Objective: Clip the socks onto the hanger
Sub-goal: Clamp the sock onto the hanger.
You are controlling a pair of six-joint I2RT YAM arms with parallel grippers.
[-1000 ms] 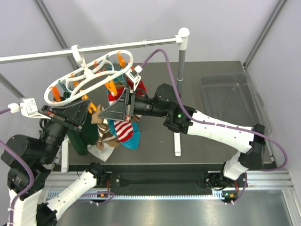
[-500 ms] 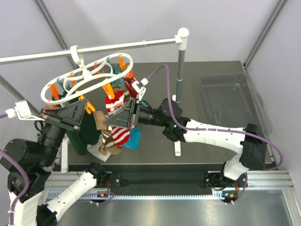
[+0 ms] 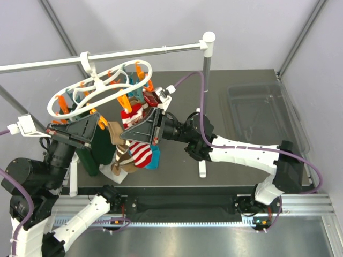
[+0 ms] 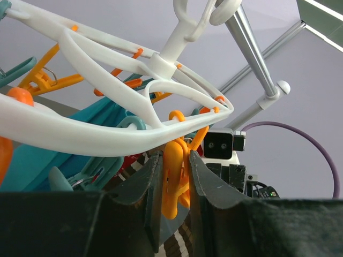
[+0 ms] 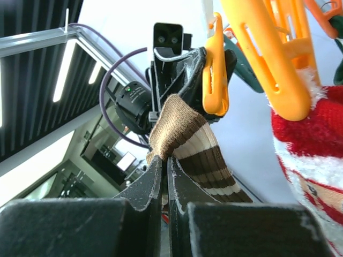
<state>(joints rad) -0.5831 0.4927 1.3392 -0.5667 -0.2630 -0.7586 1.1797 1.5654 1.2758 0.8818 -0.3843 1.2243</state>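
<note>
The white oval hanger (image 3: 99, 88) hangs by its hook from the rail, tilted, with orange and teal clothespins under it. My left gripper (image 3: 103, 125) sits just under its near rim. In the left wrist view its jaws (image 4: 174, 168) squeeze one orange clothespin (image 4: 174, 182) below the hanger ring (image 4: 107, 134). My right gripper (image 3: 123, 135) is shut on a brown sock with cream stripes (image 5: 187, 139), holding its cuff right below that orange clothespin (image 5: 216, 80). A red sock (image 3: 134, 114) hangs clipped beside it, and another red striped sock (image 3: 140, 152) hangs lower.
A long white rail with an upright post (image 3: 206, 64) carries the hanger. A teal garment (image 3: 154, 159), a dark green cloth (image 3: 88, 155) and a white cloth (image 3: 115, 172) are below the hanger. A clear bin (image 3: 262, 101) stands at the right.
The hanger has hardly moved. My right arm has shifted only slightly and still holds the brown sock near the clothespin held by my left gripper.
</note>
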